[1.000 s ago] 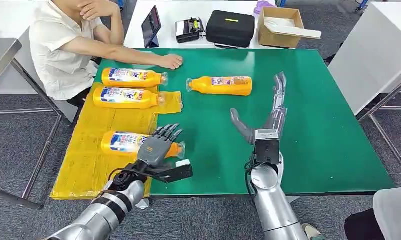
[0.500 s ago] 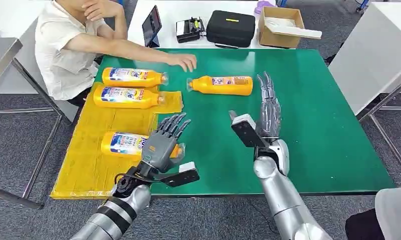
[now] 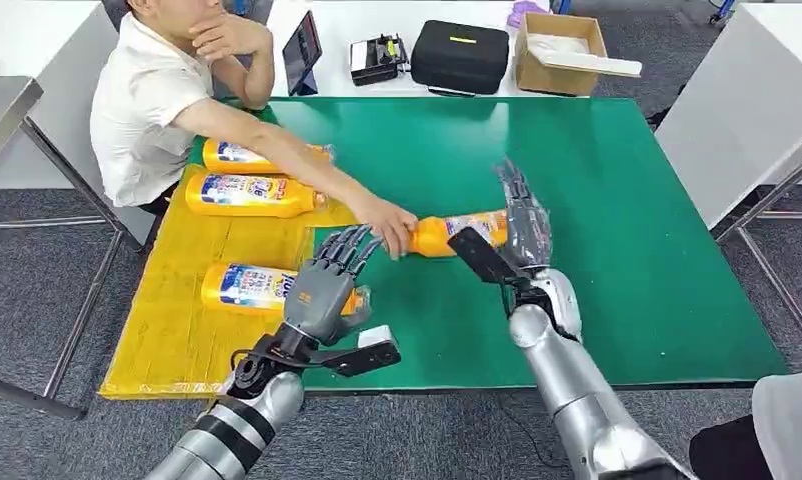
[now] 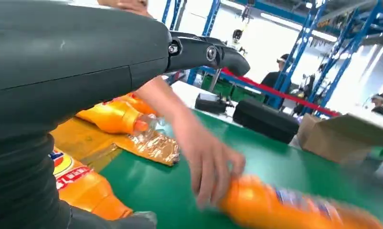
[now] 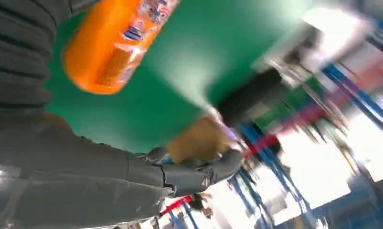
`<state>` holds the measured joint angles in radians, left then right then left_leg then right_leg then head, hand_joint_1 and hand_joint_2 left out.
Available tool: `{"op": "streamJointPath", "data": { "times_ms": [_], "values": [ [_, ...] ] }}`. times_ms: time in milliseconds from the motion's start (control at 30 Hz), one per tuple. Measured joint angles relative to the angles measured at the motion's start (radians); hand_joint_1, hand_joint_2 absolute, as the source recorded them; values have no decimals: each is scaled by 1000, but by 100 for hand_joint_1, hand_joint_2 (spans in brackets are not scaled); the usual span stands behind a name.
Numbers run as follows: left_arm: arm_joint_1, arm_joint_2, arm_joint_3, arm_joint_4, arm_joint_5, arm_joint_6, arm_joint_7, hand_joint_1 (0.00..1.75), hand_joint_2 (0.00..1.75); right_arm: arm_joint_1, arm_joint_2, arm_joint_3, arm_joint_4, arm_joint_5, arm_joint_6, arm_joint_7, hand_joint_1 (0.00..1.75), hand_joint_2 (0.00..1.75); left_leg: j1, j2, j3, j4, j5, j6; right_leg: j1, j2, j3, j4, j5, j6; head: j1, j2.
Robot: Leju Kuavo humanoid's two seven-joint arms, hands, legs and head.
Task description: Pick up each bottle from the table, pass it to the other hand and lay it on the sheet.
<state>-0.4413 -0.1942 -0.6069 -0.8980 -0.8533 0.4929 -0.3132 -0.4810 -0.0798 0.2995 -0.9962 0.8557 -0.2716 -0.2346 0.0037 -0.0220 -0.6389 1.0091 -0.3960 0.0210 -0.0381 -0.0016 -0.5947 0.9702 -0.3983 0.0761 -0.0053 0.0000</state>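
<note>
the orange bottle (image 3: 455, 234) lies on its side on the green table (image 3: 637, 240), just right of the yellow sheet (image 3: 192, 300), with a person's hand (image 3: 387, 226) gripping its neck end. the right hand (image 3: 517, 228) stands at its far end, fingers spread; actual contact can't be told. the left hand (image 3: 327, 285) hovers empty with fingers apart above a bottle on the sheet (image 3: 242, 287).

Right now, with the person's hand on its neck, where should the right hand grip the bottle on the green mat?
Probably the labelled body of the bottle, from its base side, where the right hand is. It lies on its side, and the person's hand covers the neck.
</note>
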Motion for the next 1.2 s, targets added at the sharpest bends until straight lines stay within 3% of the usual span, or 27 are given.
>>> {"op": "streamJointPath", "data": {
  "times_ms": [133, 233, 367, 633, 1200],
  "values": [
    [54, -16, 29, -48, 201, 36, -61, 0, 175, -84, -46, 0, 170, 21, -2, 3, 0, 175, -1, -1, 0, 0, 0, 0, -1, -1, 0, 0, 1, 1, 0, 0],
    [108, -42, 60, -92, 361, 51, -108, 0, 175, -87, -72, 0, 223, 21, 9, 21, 0, 175, -1, -1, -1, 0, 0, 0, -2, 0, 0, 0, 0, 1, 0, 0],
    [171, -73, 68, -172, 506, 34, -164, 0, 175, -99, -100, 3, 303, 48, 120, 85, 0, 175, -1, -1, -2, 0, 0, 0, -2, 0, -1, 0, 0, 1, 0, 0],
    [192, -84, 11, -218, 587, 43, -145, 0, 175, -203, -124, 61, 484, 110, 297, 197, 0, 175, -1, -2, 0, 0, 1, 1, -2, -1, -1, 0, 0, 1, 0, 0],
    [191, -84, -16, -219, 610, 27, -156, 0, 175, -219, -149, 123, 519, 114, 304, 177, 0, 175, -2, -1, 1, 0, 1, 1, -2, 0, 1, -1, 1, 2, 0, 0]
  ]
}}
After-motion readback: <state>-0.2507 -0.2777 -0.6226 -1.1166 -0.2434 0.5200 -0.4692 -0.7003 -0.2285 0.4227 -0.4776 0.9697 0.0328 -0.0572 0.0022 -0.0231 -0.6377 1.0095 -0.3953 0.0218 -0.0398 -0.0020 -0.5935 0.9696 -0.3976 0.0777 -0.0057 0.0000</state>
